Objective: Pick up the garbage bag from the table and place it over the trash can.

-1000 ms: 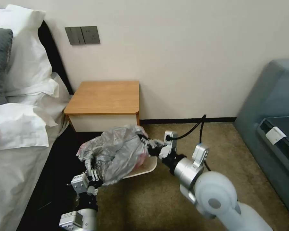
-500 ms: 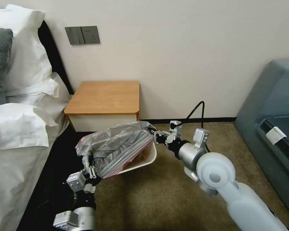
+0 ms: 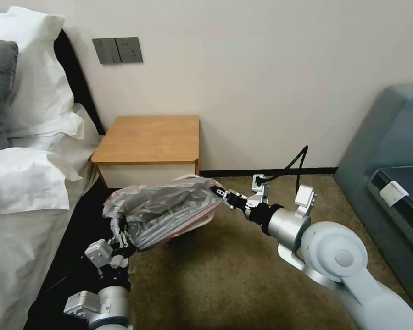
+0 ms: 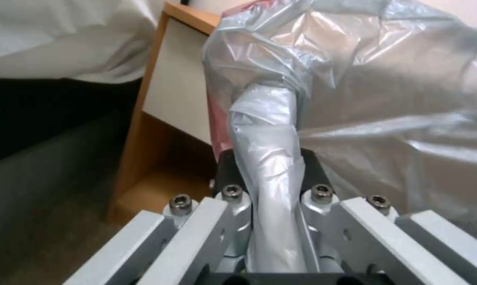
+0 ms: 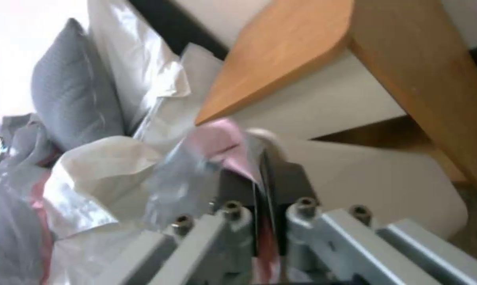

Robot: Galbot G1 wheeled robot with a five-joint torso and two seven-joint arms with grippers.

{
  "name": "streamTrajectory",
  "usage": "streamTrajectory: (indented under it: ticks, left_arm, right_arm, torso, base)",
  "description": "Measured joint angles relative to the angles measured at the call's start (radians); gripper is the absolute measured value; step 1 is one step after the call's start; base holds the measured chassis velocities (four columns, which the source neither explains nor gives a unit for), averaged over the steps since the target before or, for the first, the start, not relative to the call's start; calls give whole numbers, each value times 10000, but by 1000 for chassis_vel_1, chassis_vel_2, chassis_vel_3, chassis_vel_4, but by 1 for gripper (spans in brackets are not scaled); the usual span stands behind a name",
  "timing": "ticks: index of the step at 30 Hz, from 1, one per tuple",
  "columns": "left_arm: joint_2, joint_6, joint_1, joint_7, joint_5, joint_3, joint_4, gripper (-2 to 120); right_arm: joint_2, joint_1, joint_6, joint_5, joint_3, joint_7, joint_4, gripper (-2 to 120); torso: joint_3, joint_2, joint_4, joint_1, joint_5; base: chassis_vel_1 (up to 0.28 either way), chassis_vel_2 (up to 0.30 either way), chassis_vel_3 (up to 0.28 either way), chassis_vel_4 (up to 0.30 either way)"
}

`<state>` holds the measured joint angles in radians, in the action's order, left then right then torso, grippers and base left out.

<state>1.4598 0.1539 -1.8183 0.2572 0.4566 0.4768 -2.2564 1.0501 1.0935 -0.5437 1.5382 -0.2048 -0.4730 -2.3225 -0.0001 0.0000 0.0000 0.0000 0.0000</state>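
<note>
The garbage bag [image 3: 163, 208] hangs stretched between our two claws in front of the worktop [image 3: 149, 139], low over the carpet and well off the wooden top. Our left claw [image 3: 119, 238] is clamped on a twisted rope of film at the bag's near-left end; our right claw [image 3: 221, 195] is pinched on the pink-edged rim at its far-right end. Compared with a second ago, the bag has gone from a bunched lump to a flatter, wider sheet: the right claw has pulled away to the right and the left has moved slightly up and outward. The trash can [image 5: 386, 186], whose beige rim peeked out beneath the film half a second ago, still shows in part in the head view, so we judge the mouth is being spread over the bin, not yet seated. The left wrist view shows the film gathered between closed fingers [image 4: 233, 206]; the right wrist view shows the bin's pale wall just behind the claw, under the worktop's edge.
</note>
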Motion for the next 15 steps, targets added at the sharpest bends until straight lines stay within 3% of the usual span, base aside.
streamTrajectory:
  ticks: [8, 13, 15]
  left_arm:
    - [-23, 220, 303, -26, -784, 683, 252, 7]
    - [20, 411, 287, -128, -728, 1117, 269, 7]
    - [19, 680, 215, -439, -592, 1337, 281, 7]
  right_arm:
    - [-503, 154, -172, -1984, 415, 1464, -356, 40]
    - [-841, 168, -142, -2522, 404, 2297, -568, 55]
    - [-905, 67, 101, -2491, 353, 2652, -599, 64]
  torso:
    - [1, 0, 1, 0, 0]
    - [0, 0, 0, 0, -1]
    - [0, 0, 1, 0, 0]
  base:
    - [0, 0, 0, 0]
    - [0, 0, 0, 0]
    - [0, 0, 0, 0]
